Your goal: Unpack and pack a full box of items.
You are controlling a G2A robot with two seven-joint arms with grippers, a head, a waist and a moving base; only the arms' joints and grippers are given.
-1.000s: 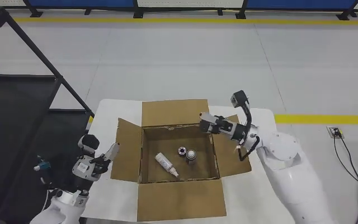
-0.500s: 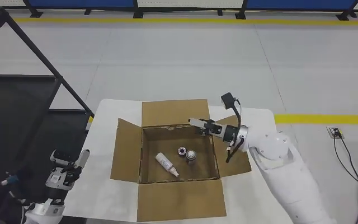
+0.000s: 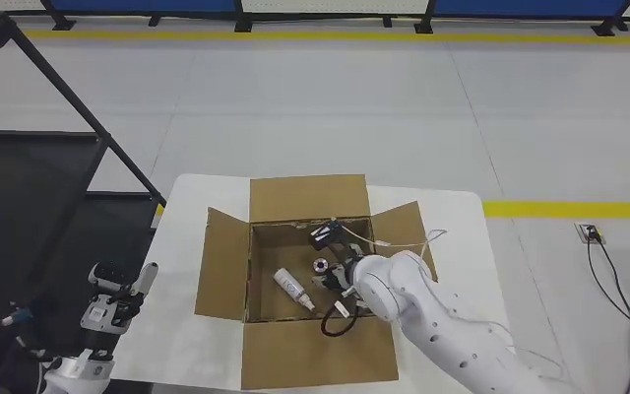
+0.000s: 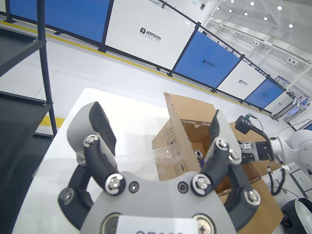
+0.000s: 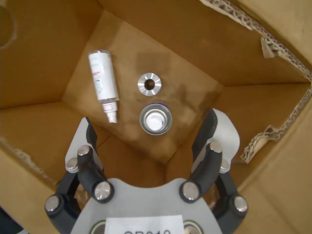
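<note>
An open cardboard box (image 3: 307,197) stands on the white table (image 3: 197,335). On its floor a white spray bottle (image 3: 292,289) lies flat beside a silver ring-shaped cap (image 3: 321,265). In the right wrist view the bottle (image 5: 103,80), the cap (image 5: 149,84) and an upright spray can (image 5: 155,119) sit between the box walls (image 5: 170,25). My right gripper (image 5: 149,116) hangs open inside the box, straight above the can, holding nothing. My left gripper (image 3: 126,276) is off the table's left edge, open and empty (image 4: 157,115), pointing toward the barrier panels.
A black metal rack (image 3: 59,197) stands left of the table. All four box flaps are folded outward, the front flap (image 3: 320,350) covering the table's near edge. Bare white tabletop lies left of the box.
My right arm has swung from the box's right flap down into the box, over the can. My left arm drew back off the table's left edge, then stayed there.
</note>
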